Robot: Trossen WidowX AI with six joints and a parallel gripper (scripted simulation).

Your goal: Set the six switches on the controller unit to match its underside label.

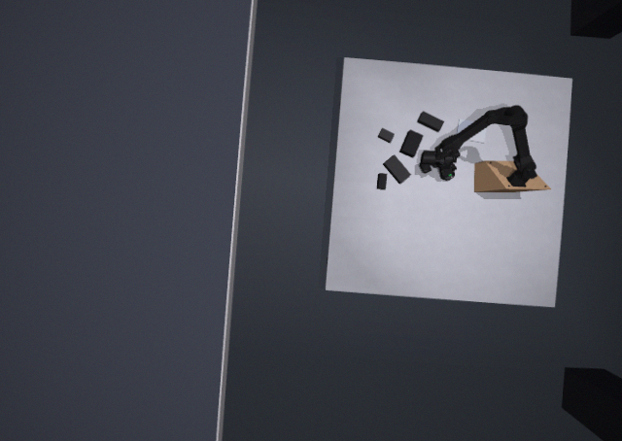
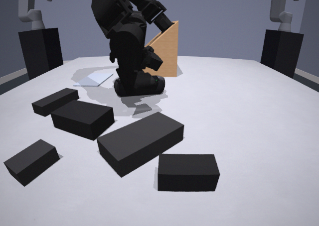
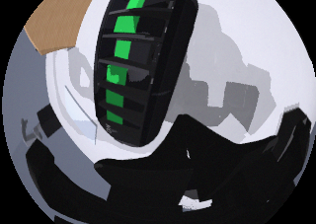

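The dark grey controller unit (image 1: 448,176) (image 2: 150,86) (image 3: 174,61) sits on the bench under the arm, switches facing up. In the wrist view its six rockers run in a row, each with a green end on the left and a dark end on the right. The upper greens look brighter and the lowest two darker; exact tilts are hard to tell. The label underneath is hidden. My gripper (image 3: 182,118) is shut and empty, low beside the unit. Its fingertips are hard to separate from the black unit and arm in the top and exterior views, and contact cannot be told.
Several plain dark blocks, including a long one (image 1: 397,169) (image 2: 141,138) and a small one (image 1: 381,181) (image 2: 188,164), lie on the unit's outer side. A pale blue plate (image 2: 96,79) (image 3: 79,116) lies nearer the arm's wooden wedge base (image 1: 486,179) (image 2: 168,55) (image 3: 59,17).
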